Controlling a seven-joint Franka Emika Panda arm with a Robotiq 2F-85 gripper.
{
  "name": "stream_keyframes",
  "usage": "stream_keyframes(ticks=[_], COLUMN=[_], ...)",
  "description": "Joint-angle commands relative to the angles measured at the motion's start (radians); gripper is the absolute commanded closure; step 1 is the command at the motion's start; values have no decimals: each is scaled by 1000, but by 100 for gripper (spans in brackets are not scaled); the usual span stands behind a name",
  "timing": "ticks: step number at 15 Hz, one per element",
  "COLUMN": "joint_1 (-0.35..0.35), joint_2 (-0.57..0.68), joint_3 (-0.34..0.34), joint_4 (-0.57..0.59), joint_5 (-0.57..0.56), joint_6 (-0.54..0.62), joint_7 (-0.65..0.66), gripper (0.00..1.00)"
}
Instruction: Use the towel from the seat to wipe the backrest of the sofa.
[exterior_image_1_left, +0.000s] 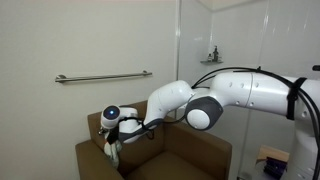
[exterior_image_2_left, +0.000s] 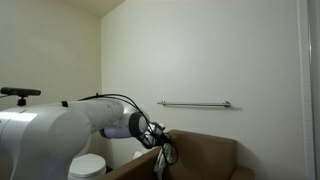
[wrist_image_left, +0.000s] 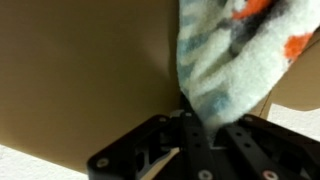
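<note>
A small brown sofa (exterior_image_1_left: 190, 150) stands against the white wall; it also shows in an exterior view (exterior_image_2_left: 205, 155). My gripper (exterior_image_1_left: 113, 140) is at the left end of the backrest, shut on a pale patterned towel (exterior_image_1_left: 114, 152) that hangs from the jaws against the backrest. In an exterior view the gripper (exterior_image_2_left: 163, 143) holds the towel (exterior_image_2_left: 164, 158) at the backrest's top edge. In the wrist view the fuzzy white towel (wrist_image_left: 235, 50) with orange and grey marks rises from between the black fingers (wrist_image_left: 195, 125), with the brown backrest (wrist_image_left: 80, 70) right behind.
A metal grab bar (exterior_image_1_left: 103, 76) is fixed to the wall above the sofa, also seen in an exterior view (exterior_image_2_left: 195, 103). A glass partition with a small shelf (exterior_image_1_left: 210, 60) stands beside the sofa. A white toilet (exterior_image_2_left: 88, 165) sits near the arm's base.
</note>
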Motion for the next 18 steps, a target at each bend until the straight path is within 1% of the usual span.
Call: stream_keyframes(ticks=[1, 4, 7, 10, 12, 13, 14, 16, 18], joint_1=[-53, -52, -50, -55, -48, -36, -30, -29, -42], joint_2=[0, -3, -18, -40, -94, -115, -139, -163, -196], joint_3=[-83, -103, -123, -148, -133, -147, -143, -168, -210], joint_4=[33, 41, 25, 7, -40, -50, -66, -63, -69], joint_5=[-30, -33, -35, -24, 3, -8, -6, -20, -20], joint_6=[-56, -50, -49, -72, -141, -174, -223, -309, -398], joint_7=[9, 15, 25, 41, 44, 58, 46, 52, 45], gripper=[94, 94, 94, 94, 94, 94, 94, 95, 94])
